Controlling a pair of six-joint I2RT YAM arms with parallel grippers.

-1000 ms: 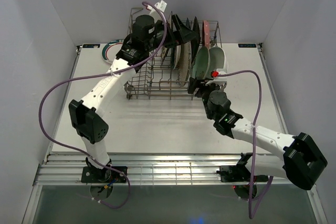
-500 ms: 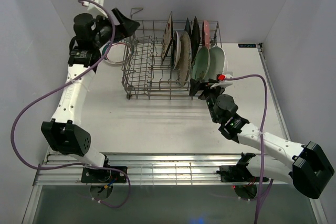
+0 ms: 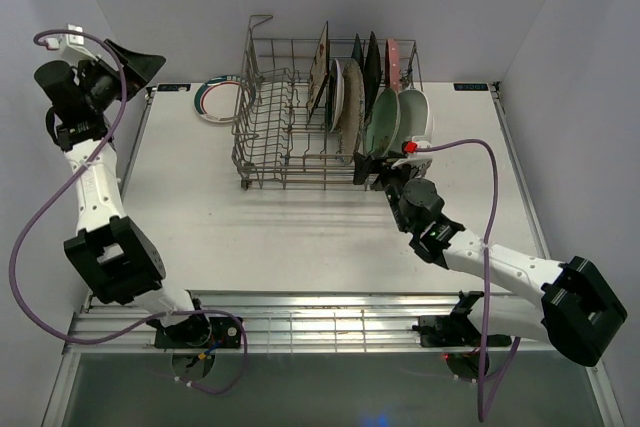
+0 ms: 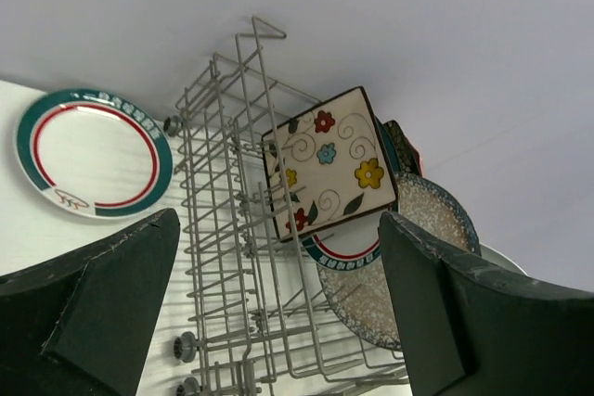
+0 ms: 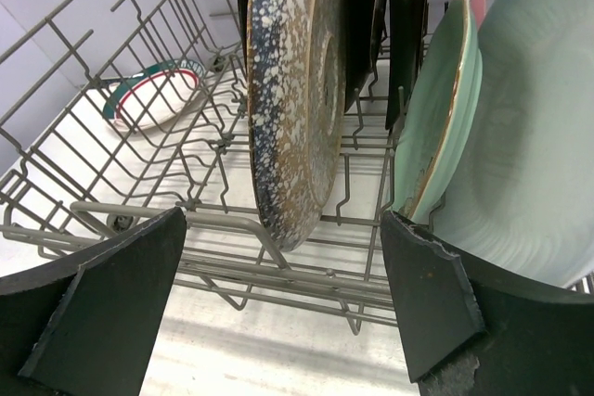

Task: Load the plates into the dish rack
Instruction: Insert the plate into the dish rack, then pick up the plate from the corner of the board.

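Left claw (image 3: 135, 59) is hovering high over the far left corner of the worktop (image 3: 300, 232), its jaws spread wide and gripping nothing. Right claw (image 3: 378, 169) is sitting just at the near right side of the dish rack (image 3: 272, 137), jaws likewise gaping wide and empty, pointing in at the wires.

Eight plates are standing on edge in the right half of the rack. Leading the row on the left, the cream flowered square plate (image 4: 329, 162) is leaning against a white plate with a green-and-red rim (image 4: 348, 246). Next, the speckled grey round plate (image 5: 288, 90) is standing upright between the tines. Behind it, dark square plates (image 5: 399, 16) are standing close together. Further right, the mint round plate (image 5: 436, 118) is resting against the white oval plate (image 5: 529, 136), with the pink plate (image 3: 392, 57) rising just behind them. Left half of the rack is holding only bare tines.

One more green-and-red-rimmed plate (image 3: 222, 99) is lying flat on the worktop just outside the rack's far left corner, beside the tall looped handle (image 3: 258, 27).
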